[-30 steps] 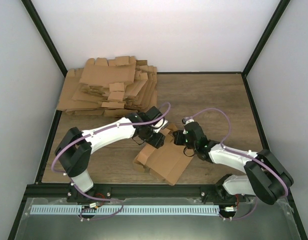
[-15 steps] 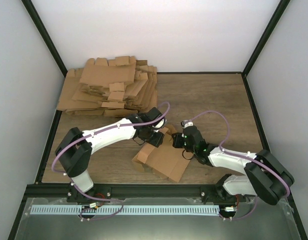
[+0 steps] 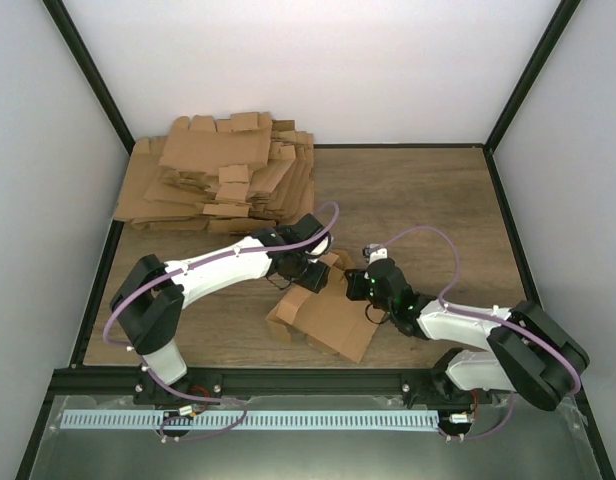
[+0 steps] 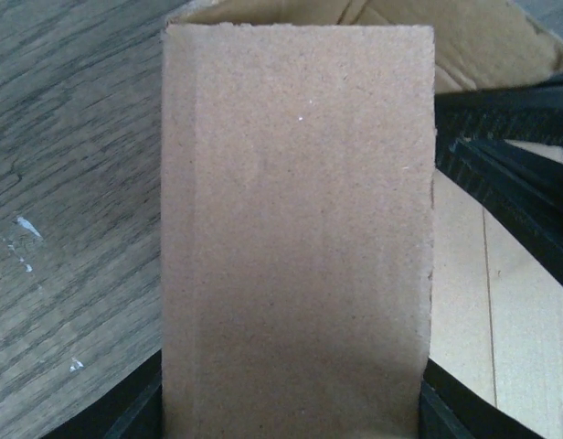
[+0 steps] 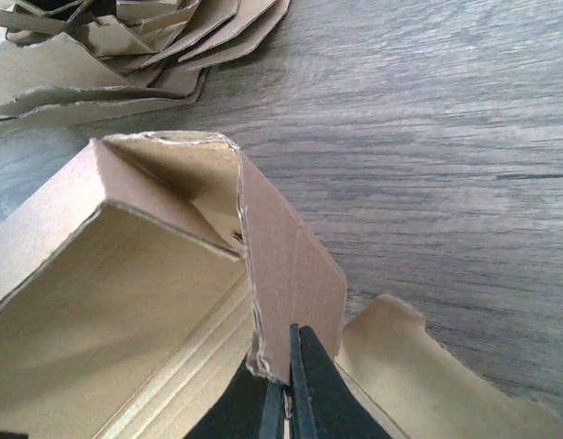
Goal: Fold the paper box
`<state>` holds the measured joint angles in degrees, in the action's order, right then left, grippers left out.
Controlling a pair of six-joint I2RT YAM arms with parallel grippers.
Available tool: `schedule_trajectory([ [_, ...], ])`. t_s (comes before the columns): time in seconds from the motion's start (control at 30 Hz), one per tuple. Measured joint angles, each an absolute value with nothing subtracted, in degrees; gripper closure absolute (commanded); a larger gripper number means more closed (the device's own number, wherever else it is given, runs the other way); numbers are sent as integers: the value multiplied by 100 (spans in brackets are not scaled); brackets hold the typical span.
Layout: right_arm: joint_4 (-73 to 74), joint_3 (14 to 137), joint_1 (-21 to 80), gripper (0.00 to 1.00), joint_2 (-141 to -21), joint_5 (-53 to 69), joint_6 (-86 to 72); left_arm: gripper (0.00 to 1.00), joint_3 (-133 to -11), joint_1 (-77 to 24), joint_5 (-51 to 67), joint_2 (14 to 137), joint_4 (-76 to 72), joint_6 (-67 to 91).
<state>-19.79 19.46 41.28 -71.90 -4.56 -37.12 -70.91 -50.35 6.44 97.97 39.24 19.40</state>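
The paper box [image 3: 328,320] is a half-raised brown carton lying between the two arms. My left gripper [image 3: 306,270] is at its far end. In the left wrist view a brown panel [image 4: 295,229] fills the space between my left gripper's [image 4: 291,412] jaws, which are still part open beside its side edges. My right gripper [image 3: 360,290] is at the box's right side. In the right wrist view my right gripper [image 5: 286,389] is shut on the lower edge of an upright side flap [image 5: 291,265], beside the box's open inside [image 5: 108,302].
A big pile of flat brown cardboard blanks [image 3: 223,175] lies at the back left and also shows in the right wrist view [image 5: 126,46]. Bare wood table [image 3: 428,200] lies to the right and behind. Grey walls close in the table on three sides.
My right gripper has moved a little left and nearer with the flap. The box has shifted and turned slightly. My left gripper has hardly moved.
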Motion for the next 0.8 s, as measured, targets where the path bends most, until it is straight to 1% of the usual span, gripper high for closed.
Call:
schedule_trajectory([
  [0.27, -2318, 1789, 4403, 99, -7336, -722, -3712, 49, -7094, -5019, 469, 9832, 3909, 1964],
  [0.47, -2808, 1745, 4519, 95, -7708, -821, -3710, 50, -7094, -5085, 255, 9865, 3994, 1669],
  [0.6, -2849, 1745, 4539, 91, -7730, -760, -3708, 51, -7091, -5127, 75, 9856, 4018, 1424],
  [0.73, -2805, 1723, 4567, 84, -7634, -628, -3675, 51, -7022, -5153, 10, 9762, 4007, 1173],
  [0.77, -2775, 1719, 4569, 79, -7601, -600, -3667, 51, -7004, -5155, 10, 9732, 4007, 1125],
  [0.8, -2711, 1719, 4574, 73, -7564, -567, -3634, 51, -7000, -5159, 10, 9708, 4003, 1068],
])
